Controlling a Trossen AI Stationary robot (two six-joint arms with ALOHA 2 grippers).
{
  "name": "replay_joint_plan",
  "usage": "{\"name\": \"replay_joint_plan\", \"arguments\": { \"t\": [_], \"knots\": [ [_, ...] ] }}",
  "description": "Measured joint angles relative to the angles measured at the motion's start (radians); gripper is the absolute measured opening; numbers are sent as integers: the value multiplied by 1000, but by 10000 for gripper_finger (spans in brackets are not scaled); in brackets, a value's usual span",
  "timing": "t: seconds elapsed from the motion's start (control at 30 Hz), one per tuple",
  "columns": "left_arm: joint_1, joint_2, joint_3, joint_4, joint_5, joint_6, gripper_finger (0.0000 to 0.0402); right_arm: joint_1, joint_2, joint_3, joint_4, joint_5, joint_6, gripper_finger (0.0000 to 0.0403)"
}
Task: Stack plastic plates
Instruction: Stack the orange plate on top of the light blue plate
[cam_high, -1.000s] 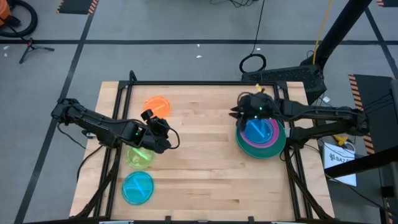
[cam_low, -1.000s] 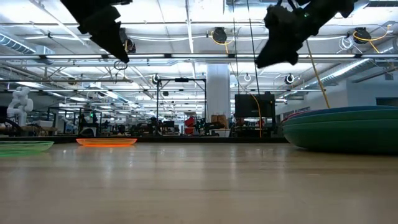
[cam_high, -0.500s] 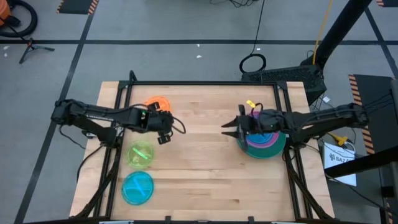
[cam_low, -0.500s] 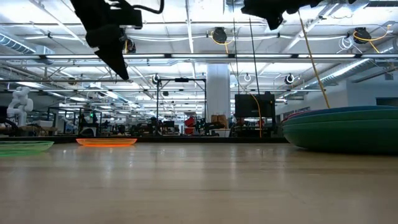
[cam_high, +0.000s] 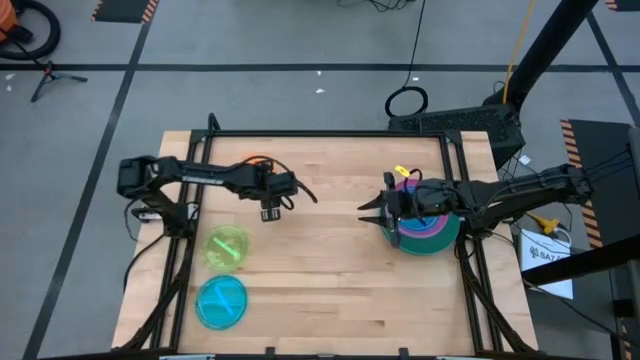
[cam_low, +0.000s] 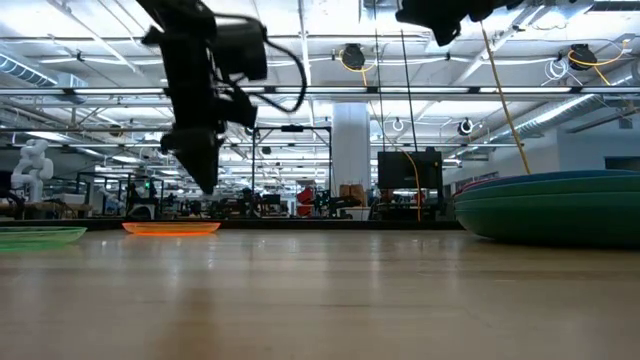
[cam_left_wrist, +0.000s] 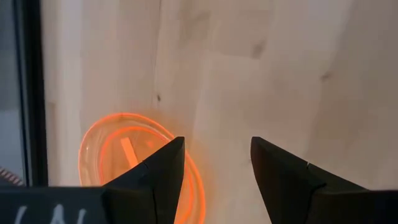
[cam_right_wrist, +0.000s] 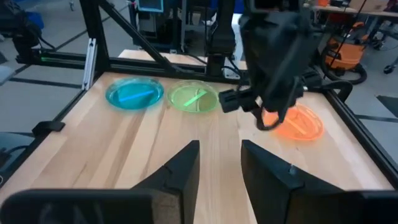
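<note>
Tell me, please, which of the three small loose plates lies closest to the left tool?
The orange plate, right beside the left tool; the lime plate and cyan plate lie farther off.

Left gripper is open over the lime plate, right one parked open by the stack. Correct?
Not quite. The left gripper is open over the orange plate, as the left wrist view shows; the lime plate lies apart. The right gripper is open beside the stack.

The wooden table (cam_high: 320, 260) carries an orange plate (cam_high: 250, 163), a lime plate (cam_high: 226, 247) and a cyan plate (cam_high: 221, 301) on its left side, and a stack of plates (cam_high: 425, 232) at its right edge.
</note>
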Motion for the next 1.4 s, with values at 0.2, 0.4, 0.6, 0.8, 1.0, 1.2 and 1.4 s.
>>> {"name": "replay_joint_plan", "arguments": {
  "t": [0.2,0.4,0.6,0.8,1.0,1.2,1.4],
  "knots": [
    [85,70,0,18,1,45,191,0,0,0,-33,0,-4,109],
    [158,73,-41,41,101,70,191,0,0,0,-63,0,13,110],
    [184,54,-155,98,129,83,191,0,0,0,-77,1,29,110],
    [171,50,-180,126,125,73,191,0,0,0,-76,7,29,110],
    [151,49,-180,119,119,76,191,0,0,0,-76,54,31,110],
    [110,0,-181,40,141,57,191,-1,5,1,-86,56,31,110],
    [106,-105,-180,61,139,94,191,-7,5,1,-85,57,25,110]
  ]
}}
